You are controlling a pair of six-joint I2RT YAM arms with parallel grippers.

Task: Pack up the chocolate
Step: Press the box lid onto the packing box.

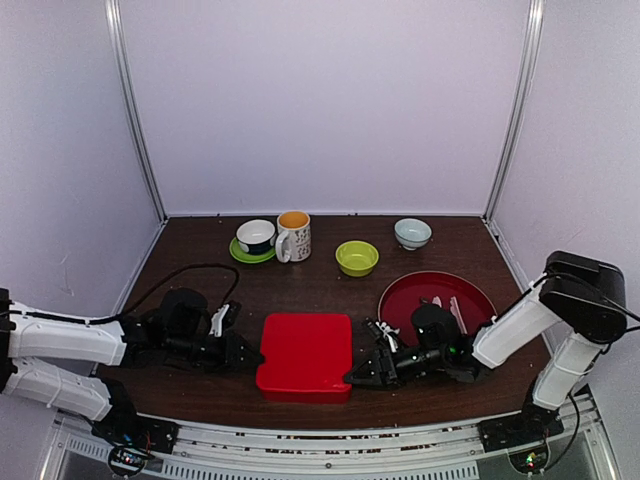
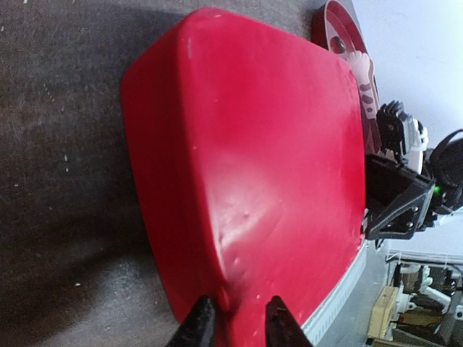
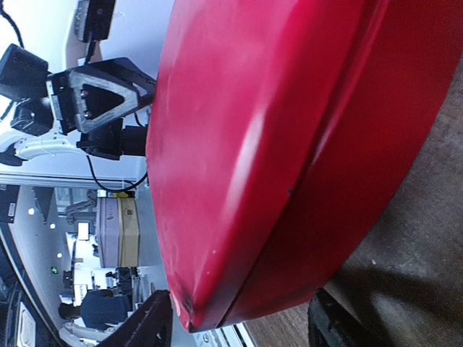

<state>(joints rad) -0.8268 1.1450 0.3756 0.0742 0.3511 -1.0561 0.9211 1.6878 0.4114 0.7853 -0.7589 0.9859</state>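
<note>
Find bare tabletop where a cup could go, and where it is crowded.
Bare: the strip between the red box and the green bowl; the back-left corner beside the green saucer. Crowded: the left gripper and right gripper flank the box, red plate beside.

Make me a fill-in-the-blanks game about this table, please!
1. The big closed box at the front is ____.
2. The little cup stands on a ____ saucer.
3. The round plate lies on the robot's ____ side.
Missing words: red, green, right.
</note>
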